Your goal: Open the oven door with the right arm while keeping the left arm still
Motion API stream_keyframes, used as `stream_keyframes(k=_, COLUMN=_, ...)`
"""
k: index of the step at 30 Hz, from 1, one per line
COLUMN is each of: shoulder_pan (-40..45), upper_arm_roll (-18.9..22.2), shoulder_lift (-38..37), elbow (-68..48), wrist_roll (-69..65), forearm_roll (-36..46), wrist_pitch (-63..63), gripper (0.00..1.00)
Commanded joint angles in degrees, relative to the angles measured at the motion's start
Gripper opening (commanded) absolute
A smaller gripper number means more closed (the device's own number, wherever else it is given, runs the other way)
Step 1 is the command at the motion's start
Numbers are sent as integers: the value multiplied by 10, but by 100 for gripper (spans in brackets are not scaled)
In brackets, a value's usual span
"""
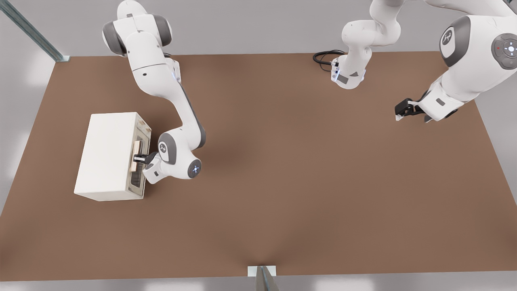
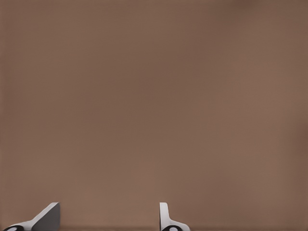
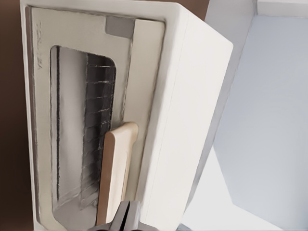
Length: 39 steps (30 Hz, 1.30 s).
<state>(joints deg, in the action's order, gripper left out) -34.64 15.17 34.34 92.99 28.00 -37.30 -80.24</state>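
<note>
Reaching in from the oven's glass side, the right arm point(image 1: 177, 105) has its gripper point(image 1: 140, 158) at the tan bar handle point(image 1: 136, 155) of the oven door point(image 1: 141, 157), fingers apparently shut together beside that bar, though the contact is partly hidden. Judging by how flush the door sits against the cream oven point(image 1: 107, 155), it looks shut, so the whole pull remains. Around the oven lies only brown table point(image 1: 282, 182); nothing appears to block the door's swing outward
</note>
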Motion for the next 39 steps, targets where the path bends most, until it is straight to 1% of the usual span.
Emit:
stream_keyframes(k=1, shoulder_pan=4, upper_arm_roll=0, shoulder_lift=-1, elbow=0, wrist_roll=32, forearm_roll=1, wrist_pitch=-4, gripper=21)
stream_keyframes(k=18, shoulder_pan=10, upper_arm_roll=0, shoulder_lift=12, elbow=11, wrist_roll=40, forearm_roll=1, wrist_pitch=-11, gripper=21)
stream_keyframes(k=22, shoulder_pan=-5, upper_arm_roll=-4, shoulder_lift=12, elbow=-18, wrist_roll=41, forearm_roll=7, wrist_pitch=-11, gripper=21)
stream_keyframes(k=23, shoulder_pan=-12, upper_arm_roll=-6, shoulder_lift=23, elbow=-47, wrist_roll=41, forearm_roll=31, wrist_pitch=-9, gripper=21)
stream_keyframes(k=24, shoulder_pan=-18, upper_arm_roll=-7, shoulder_lift=29, elbow=-76, wrist_roll=78, forearm_roll=64, wrist_pitch=-10, gripper=21)
stream_keyframes(k=25, shoulder_pan=-19, upper_arm_roll=-17, shoulder_lift=13, elbow=-91, wrist_roll=94, forearm_roll=121, wrist_pitch=-3, gripper=21)
stream_keyframes(k=26, shoulder_pan=-2, upper_arm_roll=-33, shoulder_lift=-44, elbow=-85, wrist_roll=89, forearm_roll=216, wrist_pitch=0, gripper=21)
stream_keyframes(k=27, shoulder_pan=59, upper_arm_roll=-75, shoulder_lift=-98, elbow=-81, wrist_roll=51, forearm_roll=296, wrist_pitch=-9, gripper=21)
stream_keyframes(k=28, shoulder_pan=133, upper_arm_roll=-101, shoulder_lift=-138, elbow=-91, wrist_roll=-58, forearm_roll=345, wrist_pitch=-10, gripper=21)
stream_keyframes(k=29, shoulder_pan=172, upper_arm_roll=-98, shoulder_lift=-149, elbow=-108, wrist_roll=-150, forearm_roll=379, wrist_pitch=-4, gripper=21)
stream_keyframes(k=30, shoulder_pan=177, upper_arm_roll=-98, shoulder_lift=-157, elbow=-144, wrist_roll=-160, forearm_roll=376, wrist_pitch=6, gripper=38)
stream_keyframes(k=31, shoulder_pan=182, upper_arm_roll=-98, shoulder_lift=-164, elbow=-153, wrist_roll=-159, forearm_roll=378, wrist_pitch=19, gripper=100)
stream_keyframes(k=32, shoulder_pan=193, upper_arm_roll=-99, shoulder_lift=-169, elbow=-170, wrist_roll=-181, forearm_roll=388, wrist_pitch=14, gripper=100)
stream_keyframes(k=34, shoulder_pan=204, upper_arm_roll=-91, shoulder_lift=-172, elbow=-204, wrist_roll=-278, forearm_roll=405, wrist_pitch=-11, gripper=100)
stream_keyframes(k=36, shoulder_pan=217, upper_arm_roll=-91, shoulder_lift=-181, elbow=-195, wrist_roll=-286, forearm_roll=407, wrist_pitch=-34, gripper=100)
stream_keyframes(k=39, shoulder_pan=223, upper_arm_roll=-91, shoulder_lift=-192, elbow=-193, wrist_roll=-285, forearm_roll=410, wrist_pitch=-16, gripper=100)
